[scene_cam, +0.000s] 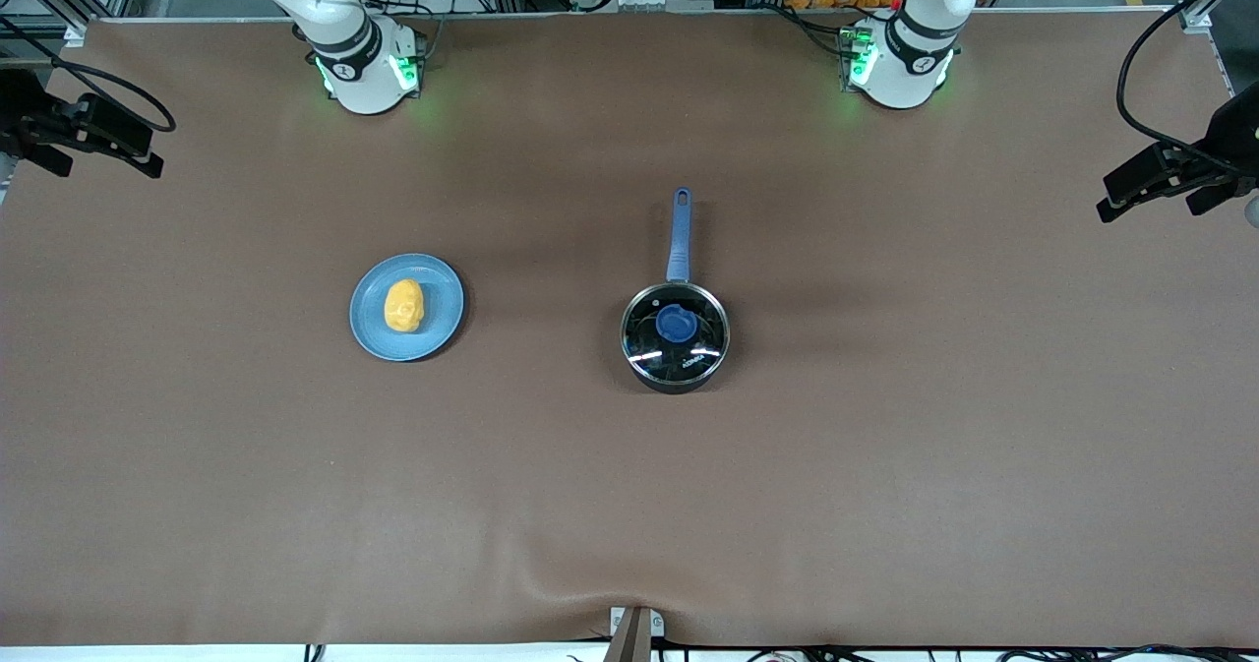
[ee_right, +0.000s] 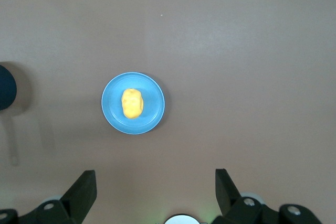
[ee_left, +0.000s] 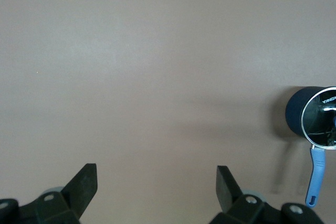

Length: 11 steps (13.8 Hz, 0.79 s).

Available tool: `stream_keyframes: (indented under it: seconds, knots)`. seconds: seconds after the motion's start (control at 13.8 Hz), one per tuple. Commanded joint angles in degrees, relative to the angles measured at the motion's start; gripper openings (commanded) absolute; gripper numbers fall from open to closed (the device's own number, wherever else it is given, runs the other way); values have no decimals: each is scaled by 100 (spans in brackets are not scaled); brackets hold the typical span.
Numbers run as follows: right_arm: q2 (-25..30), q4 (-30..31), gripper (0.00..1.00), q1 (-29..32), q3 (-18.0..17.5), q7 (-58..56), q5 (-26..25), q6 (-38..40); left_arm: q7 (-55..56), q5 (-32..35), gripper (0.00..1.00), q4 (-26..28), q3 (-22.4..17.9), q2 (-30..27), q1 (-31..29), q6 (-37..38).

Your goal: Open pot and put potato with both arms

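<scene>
Pot: the black saucepan [scene_cam: 675,339] stands near the middle of the brown desk [scene_cam: 885,465], its long blue handle [scene_cam: 679,234] pointing straight toward the robots' bases.
Lid: a round glass lid [scene_cam: 675,335] with a blue knob [scene_cam: 677,324] sits closed on the pot, its metal rim catching the light.
Potato: a lumpy yellow-orange potato [scene_cam: 404,306] lies on a light-blue plate [scene_cam: 374,332], beside the pot toward the right arm's end of the desk and well apart from it.
Plate: flat on the desk, about level with the pot as seen by the front camera; the potato rests near its middle.
Left hand: seen from the front camera and from its own wrist camera, the left hand [ee_left: 156,187] hangs high over bare desk with its two dark fingers [ee_left: 84,184] spread wide and nothing between them; the pot shows at the edge of that view, well apart from the hand.
Right hand: the right hand [ee_right: 155,192] hangs high over the desk near the plate, its fingers [ee_right: 83,191] wide apart and empty; plate and potato sit in the middle of its wrist view.
Arms: both white arms wait at their green-lit bases, the left base [scene_cam: 900,62] and the right base [scene_cam: 364,67], farther from the front camera than the pot.
</scene>
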State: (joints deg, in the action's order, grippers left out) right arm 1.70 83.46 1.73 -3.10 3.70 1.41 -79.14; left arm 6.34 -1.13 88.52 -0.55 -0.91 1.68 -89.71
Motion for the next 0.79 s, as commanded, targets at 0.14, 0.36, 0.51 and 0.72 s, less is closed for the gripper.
stream_keyframes:
  seconds: [0.14, 0.36, 0.51, 0.72]
  knots:
    - [-47, -111, 100, -23, 11, -18, 0, 83, -63, -71, 100, -10, 19, -32, -10, 41]
    - [-47, -111, 100, -23, 11, -9, 0, 92, -2, -80, 100, 8, 63, 169, 69, 32]
    - [-55, -111, 100, -23, 2, -9, 0, 92, 164, -237, 100, -27, 203, 397, 191, -20]
    - [-55, -111, 100, -23, 2, -9, 0, 92, 1216, -203, 100, -28, 607, 784, 446, -432]
